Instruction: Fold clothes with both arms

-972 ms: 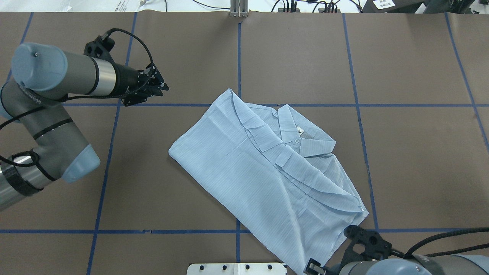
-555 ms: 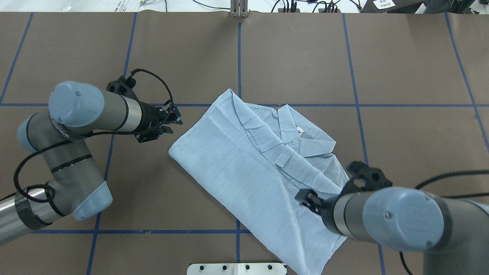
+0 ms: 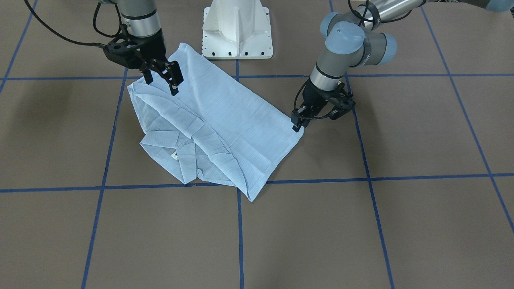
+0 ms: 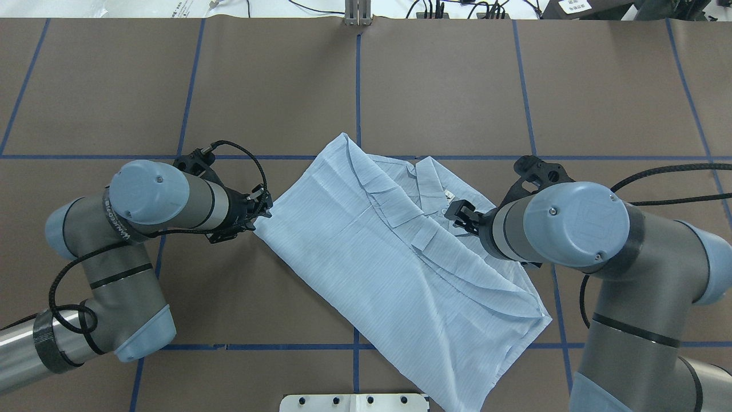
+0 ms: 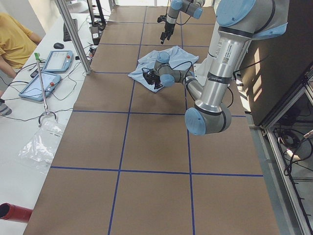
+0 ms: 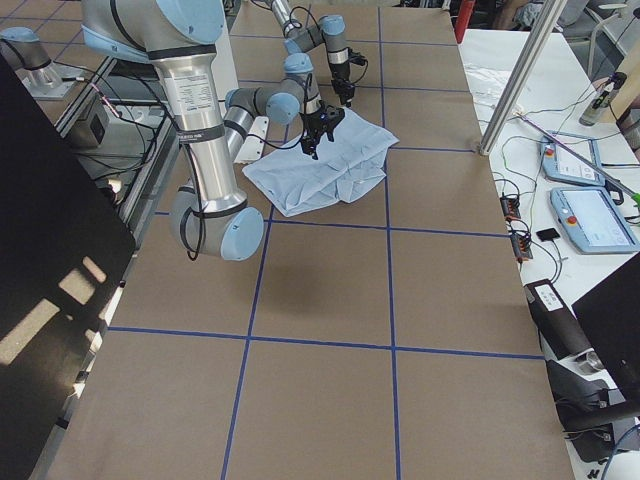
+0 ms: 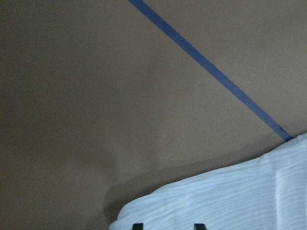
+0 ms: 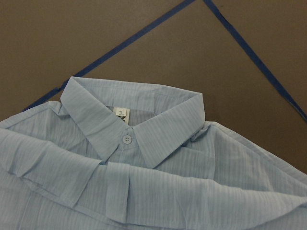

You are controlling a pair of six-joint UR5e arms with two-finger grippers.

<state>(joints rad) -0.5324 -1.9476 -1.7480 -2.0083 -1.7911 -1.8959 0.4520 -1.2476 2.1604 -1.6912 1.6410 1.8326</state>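
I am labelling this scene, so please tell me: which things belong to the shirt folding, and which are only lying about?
For the job: shirt, left gripper, right gripper.
Only lying about: tablets and plastic bag on the side bench.

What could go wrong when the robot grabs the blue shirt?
The left tool sits at the very corner of the thin pale-blue striped shirt, so it might pinch too little cloth and slip off. The right tool hangs open above stacked folds near the collar; it might catch only the top layer and pull the fold crooked.
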